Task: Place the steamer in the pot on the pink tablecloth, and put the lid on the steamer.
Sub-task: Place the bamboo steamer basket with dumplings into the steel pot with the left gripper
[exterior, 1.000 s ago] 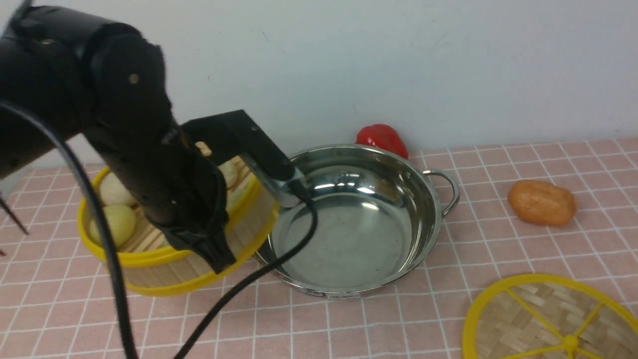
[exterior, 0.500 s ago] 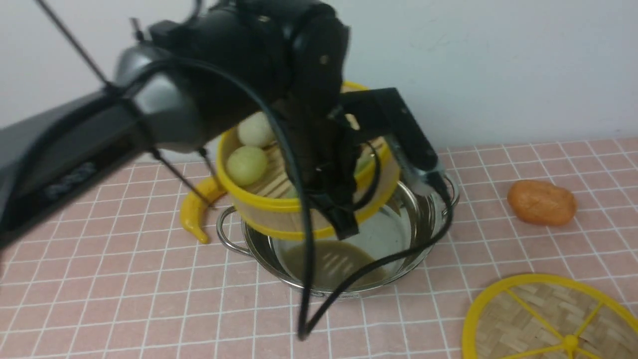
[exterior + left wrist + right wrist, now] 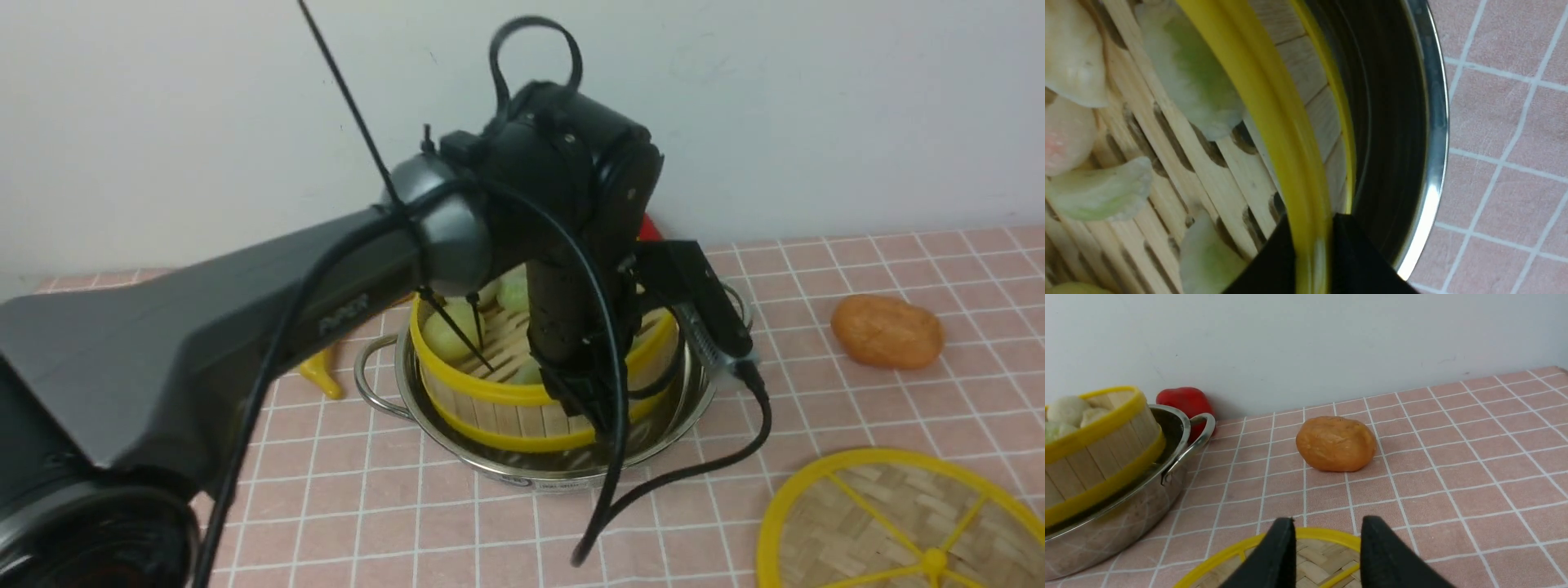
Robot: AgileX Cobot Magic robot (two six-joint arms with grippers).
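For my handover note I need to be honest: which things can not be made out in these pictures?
Front view: the left arm hides most of the red item and the yellow curved item.
Front view: the bottom and right edges cut off the lid.
Every view: the wall of the pot hides whether the steamer sits flat on the pot floor.

Soft, even light is given; only faint shadows are cast on the cloth. In the left wrist view the steamer is blurred by closeness, and glare is seen on the pot at the lower right. At the front view's lower left the arm is out of focus.
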